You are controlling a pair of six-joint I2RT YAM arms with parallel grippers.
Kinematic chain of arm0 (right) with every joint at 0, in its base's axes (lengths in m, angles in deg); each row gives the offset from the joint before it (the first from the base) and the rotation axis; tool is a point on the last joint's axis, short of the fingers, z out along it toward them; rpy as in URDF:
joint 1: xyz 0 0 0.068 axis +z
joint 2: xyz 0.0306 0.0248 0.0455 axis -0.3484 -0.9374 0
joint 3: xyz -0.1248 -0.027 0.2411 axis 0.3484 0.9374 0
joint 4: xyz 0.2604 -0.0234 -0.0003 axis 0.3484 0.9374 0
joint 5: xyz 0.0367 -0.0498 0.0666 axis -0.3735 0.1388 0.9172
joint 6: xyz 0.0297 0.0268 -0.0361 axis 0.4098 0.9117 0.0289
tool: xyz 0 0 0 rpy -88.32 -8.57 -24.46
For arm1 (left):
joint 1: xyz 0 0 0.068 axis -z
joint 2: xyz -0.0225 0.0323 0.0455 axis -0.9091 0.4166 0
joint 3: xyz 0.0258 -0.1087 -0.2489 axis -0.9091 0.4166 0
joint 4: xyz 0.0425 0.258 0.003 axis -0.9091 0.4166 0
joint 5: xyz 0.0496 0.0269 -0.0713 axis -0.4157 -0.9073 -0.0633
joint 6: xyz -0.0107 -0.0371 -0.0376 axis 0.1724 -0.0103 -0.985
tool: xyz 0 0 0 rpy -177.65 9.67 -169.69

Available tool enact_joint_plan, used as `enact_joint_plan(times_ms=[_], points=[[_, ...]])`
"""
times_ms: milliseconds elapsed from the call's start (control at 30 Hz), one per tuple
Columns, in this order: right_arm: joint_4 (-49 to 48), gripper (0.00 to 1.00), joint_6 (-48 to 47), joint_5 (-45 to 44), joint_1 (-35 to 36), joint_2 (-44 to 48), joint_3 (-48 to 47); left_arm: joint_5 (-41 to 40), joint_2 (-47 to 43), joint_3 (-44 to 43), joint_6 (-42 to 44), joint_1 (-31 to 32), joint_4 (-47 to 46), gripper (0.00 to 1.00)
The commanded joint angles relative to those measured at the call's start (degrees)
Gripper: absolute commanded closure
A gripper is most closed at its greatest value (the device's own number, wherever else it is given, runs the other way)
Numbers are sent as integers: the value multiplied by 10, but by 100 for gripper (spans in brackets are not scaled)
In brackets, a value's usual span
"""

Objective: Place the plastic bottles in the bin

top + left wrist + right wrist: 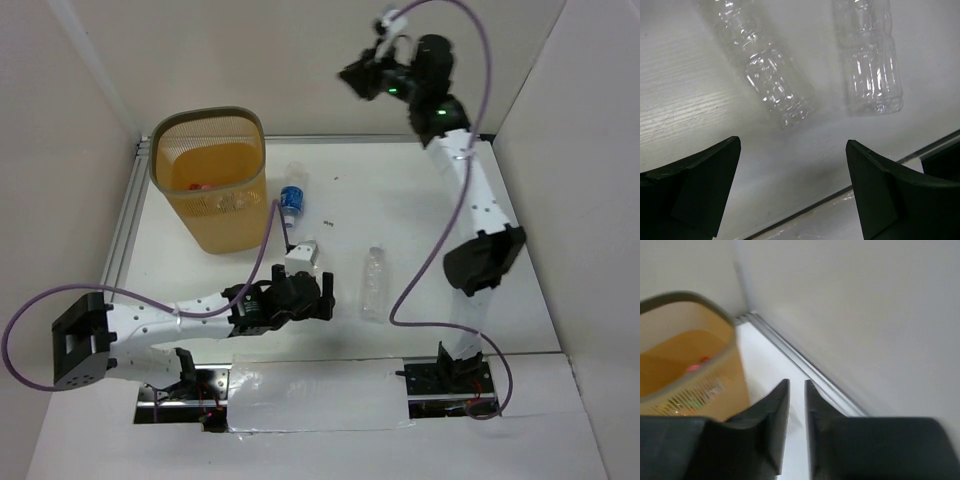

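nothing legible in any view. blue label on the bottle (292,198) in the upper middle of the top view, just right of the bin (230,225): too small and blurred to read.

The left arm (150,322) lies low, stretched toward the right, and the left gripper (792,144) faces down with its fingers spread wide. The right arm (480,210) reaches high and away, with the right gripper (797,383) fingers almost together.
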Motion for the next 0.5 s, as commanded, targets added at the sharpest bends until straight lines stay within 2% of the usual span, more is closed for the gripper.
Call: enact_joint_plan(times_ms=[0,67,100,167,200,233,300,367,467], points=[[131,80,-56,20,-105,97,99,-48,35,-46,-21,3,-13,1],[197,81,-98,51,-165,122,157,-48,63,-63,-29,-4,-21,1],[238,77,-114,65,-182,148,218,-54,73,-71,-38,-11,-21,1],[273,64,-172,82,-219,176,272,-70,115,-104,-71,-19,10,1],[282,54,-184,89,-231,210,330,-76,131,-116,-82,-25,25,1],[287,27,-193,96,-241,229,358,-82,147,-128,-93,-32,59,1],[287,3,-216,96,-257,265,429,-82,191,-150,-116,-41,81,1],[307,0,-241,88,-263,312,467,-75,225,-161,-116,-60,75,1],[338,0,-248,73,-263,319,482,-69,262,-178,-102,-68,75,1]])
